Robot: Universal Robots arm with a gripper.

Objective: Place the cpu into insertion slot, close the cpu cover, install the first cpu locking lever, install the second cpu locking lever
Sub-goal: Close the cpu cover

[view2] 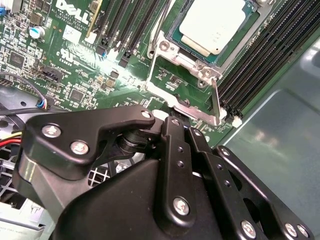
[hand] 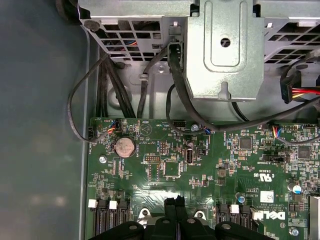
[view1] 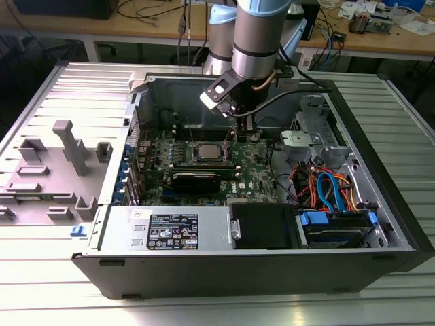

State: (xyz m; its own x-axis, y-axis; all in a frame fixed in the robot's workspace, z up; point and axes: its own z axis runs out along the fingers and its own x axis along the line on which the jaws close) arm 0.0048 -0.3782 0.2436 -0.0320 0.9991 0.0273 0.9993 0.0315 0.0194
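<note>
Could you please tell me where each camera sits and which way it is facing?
Exterior view: off the arm, raised, looking down into the open computer case; the arm and claw show.
First wrist view: on the arm, looking along the claw at the green circuit board and the drive cage.
Second wrist view: on the arm, looking past the claw's black linkage at the cpu seated in the insertion slot.
Shared: both wrist views show the claw and that board; the exterior and second wrist views show the cpu.
</note>
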